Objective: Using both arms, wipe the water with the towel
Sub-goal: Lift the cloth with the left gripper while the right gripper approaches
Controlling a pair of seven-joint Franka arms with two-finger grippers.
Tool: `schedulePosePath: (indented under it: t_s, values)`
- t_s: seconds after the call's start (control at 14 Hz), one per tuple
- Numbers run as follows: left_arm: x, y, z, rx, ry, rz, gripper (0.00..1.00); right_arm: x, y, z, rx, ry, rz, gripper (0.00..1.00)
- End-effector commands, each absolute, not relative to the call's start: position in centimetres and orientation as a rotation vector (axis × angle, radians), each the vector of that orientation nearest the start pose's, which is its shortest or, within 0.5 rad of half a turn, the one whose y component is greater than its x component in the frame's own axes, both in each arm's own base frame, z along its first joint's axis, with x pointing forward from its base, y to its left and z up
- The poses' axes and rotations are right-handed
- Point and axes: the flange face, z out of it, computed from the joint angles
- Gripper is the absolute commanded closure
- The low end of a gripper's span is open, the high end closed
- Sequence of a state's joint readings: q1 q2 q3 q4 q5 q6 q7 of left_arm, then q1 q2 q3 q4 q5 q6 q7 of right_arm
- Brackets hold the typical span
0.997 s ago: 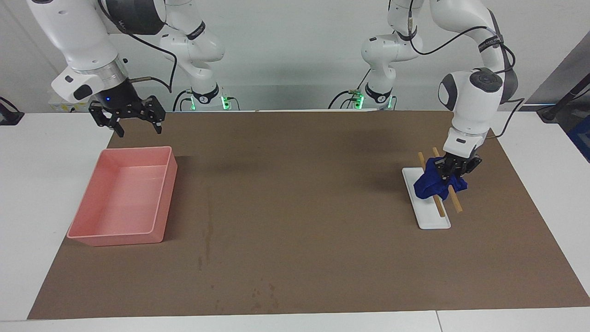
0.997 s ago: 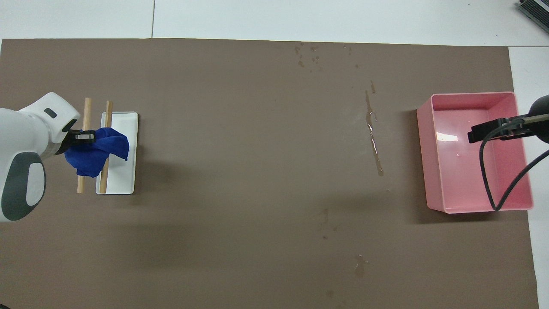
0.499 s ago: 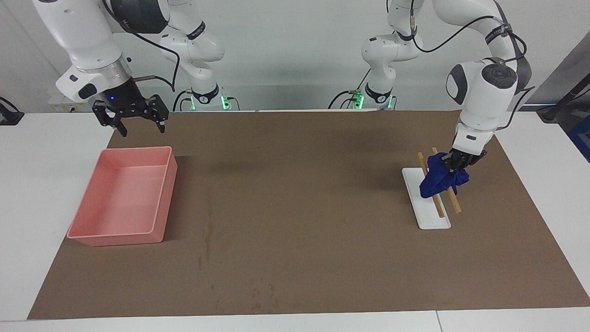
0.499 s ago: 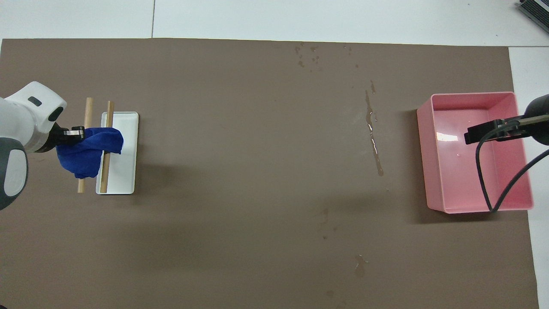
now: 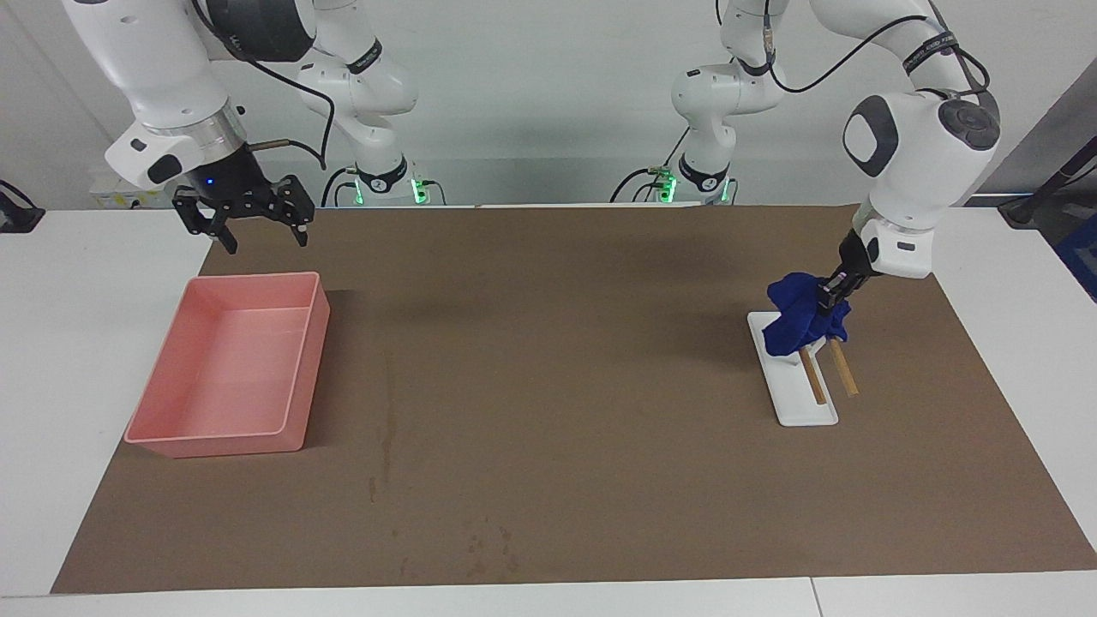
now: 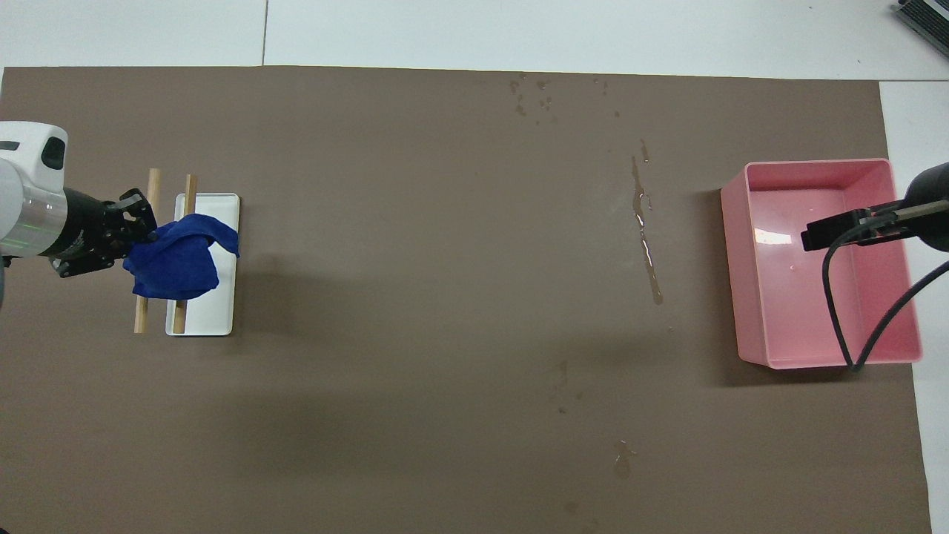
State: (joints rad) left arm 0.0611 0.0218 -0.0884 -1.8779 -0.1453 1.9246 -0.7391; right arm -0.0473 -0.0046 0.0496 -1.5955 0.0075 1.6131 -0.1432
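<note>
Overhead view: blue towel hangs pinched in the left gripper over two wooden sticks and white tray. Water streak lies beside the pink bin; right gripper waits spread above it. No legible writing.

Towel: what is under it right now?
The towel, shut in the left gripper, hangs over two wooden sticks and a white tray. Their middles are covered; nothing else shows there.

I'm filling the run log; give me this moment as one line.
left gripper: shut on towel, over white tray | right gripper: open, waiting above pink bin | water: unwiped
</note>
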Motion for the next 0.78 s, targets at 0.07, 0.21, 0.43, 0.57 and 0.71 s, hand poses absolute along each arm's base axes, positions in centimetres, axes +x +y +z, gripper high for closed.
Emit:
schedulePosePath:
  t_s: [0.07, 0.21, 0.43, 0.57, 0.71]
  values:
    - [56.2, -6.2, 51.5, -2.824, -1.913, 0.298, 1.00, 54.9, 0.3, 62.1, -3.123, -0.283, -0.032, 0.00]
    - [56.0, -7.5, 52.4, -2.642, -2.287, 0.539, 1.00, 55.0, 0.8, 62.1, -3.088, -0.388, -0.044, 0.00]
    - [55.7, -11.1, 53.8, -2.500, -2.493, 0.732, 1.00, 54.6, 5.6, 62.1, -3.047, -0.579, -0.042, 0.00]
    - [55.1, -14.8, 54.4, -2.499, -2.509, 0.772, 1.00, 53.8, 10.1, 62.1, -3.025, -0.683, -0.055, 0.00]
    - [54.7, -17.7, 55.0, -2.461, -2.576, 0.804, 1.00, 52.7, 13.2, 61.0, -3.012, -0.739, -0.119, 0.00]
